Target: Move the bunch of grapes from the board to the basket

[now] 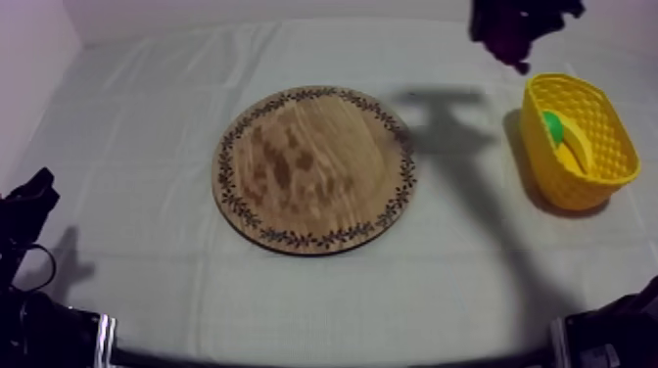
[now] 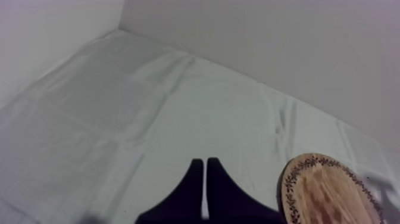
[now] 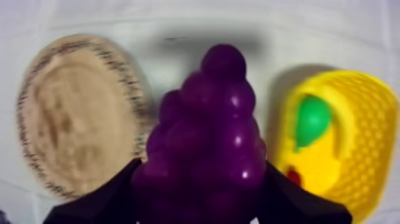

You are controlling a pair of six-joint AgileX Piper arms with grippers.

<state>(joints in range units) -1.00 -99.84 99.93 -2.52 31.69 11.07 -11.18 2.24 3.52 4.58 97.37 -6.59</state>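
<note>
My right gripper (image 1: 519,22) hangs high at the back right, shut on the purple bunch of grapes (image 1: 509,44). It is just behind and left of the yellow basket (image 1: 597,166). In the right wrist view the grapes (image 3: 214,119) sit between my two black fingers (image 3: 113,199), above the cloth between the wooden board (image 3: 65,113) and the basket (image 3: 363,137). The round wooden board (image 1: 313,168) lies bare at the table's middle. My left gripper (image 1: 29,201) rests low at the left. Its fingers (image 2: 193,179) lie together on nothing.
Inside the basket lie a green fruit (image 1: 554,127), a yellow fruit (image 1: 578,147) and a small red fruit (image 3: 293,177). The arm's shadow (image 1: 450,122) falls on the cloth between board and basket. The white wall (image 2: 268,42) runs close behind the table.
</note>
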